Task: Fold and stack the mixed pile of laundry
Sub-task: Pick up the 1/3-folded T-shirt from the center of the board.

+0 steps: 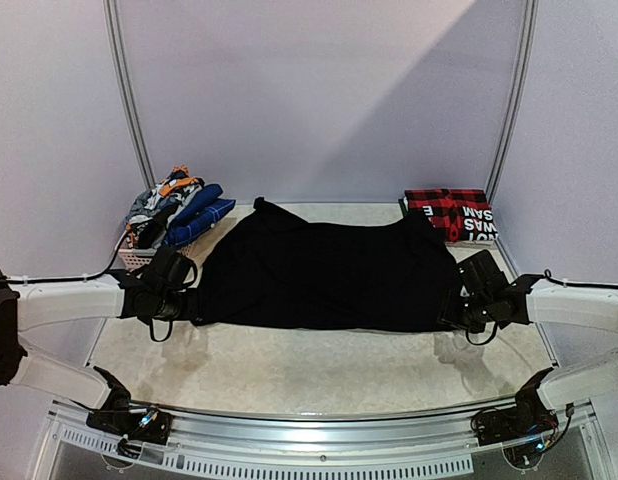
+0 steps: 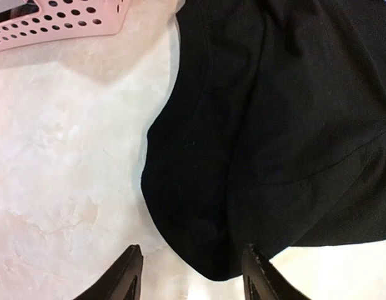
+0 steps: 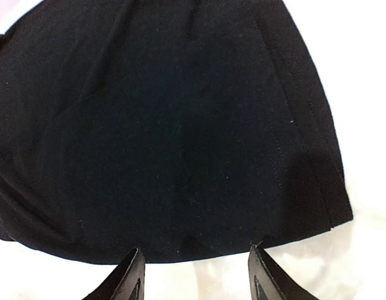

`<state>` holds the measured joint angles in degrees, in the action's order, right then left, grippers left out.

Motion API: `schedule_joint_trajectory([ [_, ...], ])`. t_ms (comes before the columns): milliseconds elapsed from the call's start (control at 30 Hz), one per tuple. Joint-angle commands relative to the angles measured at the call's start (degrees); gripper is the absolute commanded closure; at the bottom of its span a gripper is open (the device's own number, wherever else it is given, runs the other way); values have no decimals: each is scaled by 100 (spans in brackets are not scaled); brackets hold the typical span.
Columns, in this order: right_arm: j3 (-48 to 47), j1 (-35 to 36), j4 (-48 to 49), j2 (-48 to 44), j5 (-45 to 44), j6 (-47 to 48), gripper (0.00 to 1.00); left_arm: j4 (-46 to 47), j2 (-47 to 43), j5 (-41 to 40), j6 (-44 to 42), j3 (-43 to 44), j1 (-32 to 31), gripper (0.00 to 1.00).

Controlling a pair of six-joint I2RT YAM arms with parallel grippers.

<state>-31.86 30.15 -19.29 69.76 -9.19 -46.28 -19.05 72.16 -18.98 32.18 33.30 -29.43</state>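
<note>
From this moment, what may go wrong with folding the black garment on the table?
The left fingers stand open with only a small corner of the black garment between them; a shallow pinch may slip.
The right fingers sit just short of its edge and might close on nothing.
The garment's far corner lies close to the basket, so a lift could snag it.

A pink plastic basket [image 2: 62,22] with round holes sits ahead of the left gripper [image 2: 193,275], off to its left. The pale marbled table [image 2: 68,156] lies beneath it and beneath the right gripper [image 3: 193,275]. Far beyond both, a plain white wall [image 1: 319,90] stands between two slim metal poles [image 1: 129,90].
</note>
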Motion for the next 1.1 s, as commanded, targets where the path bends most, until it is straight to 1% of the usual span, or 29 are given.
schedule_joint_trajectory([
  [0, 57, -142, -200, -239, -82, -140, 43, 494, 110, 393, -4, -184, 240, 47],
  [100, 57, -229, -298, -277, -109, -136, 43, 589, 264, 433, -8, -182, 302, 50],
  [200, 65, -297, -414, -303, -150, -151, 43, 695, 379, 512, -49, -183, 340, 56],
  [267, 58, -341, -502, -309, -148, -161, 43, 750, 433, 534, -69, -192, 358, 65],
  [400, 24, -436, -765, -305, -189, -177, 43, 846, 483, 484, -96, -219, 381, 89],
  [467, 26, -518, -911, -320, -184, -208, 43, 859, 495, 421, -120, -197, 385, 98],
  [500, 36, -565, -980, -346, -169, -222, 43, 859, 492, 395, -122, -188, 393, 100],
  [900, 188, -1146, -1701, -524, -75, -345, 47, 633, 311, 82, -268, 4, 628, 100],
  [1067, 212, -1413, -1918, -545, -76, -197, 48, 630, 282, 28, -340, 48, 707, 100],
])
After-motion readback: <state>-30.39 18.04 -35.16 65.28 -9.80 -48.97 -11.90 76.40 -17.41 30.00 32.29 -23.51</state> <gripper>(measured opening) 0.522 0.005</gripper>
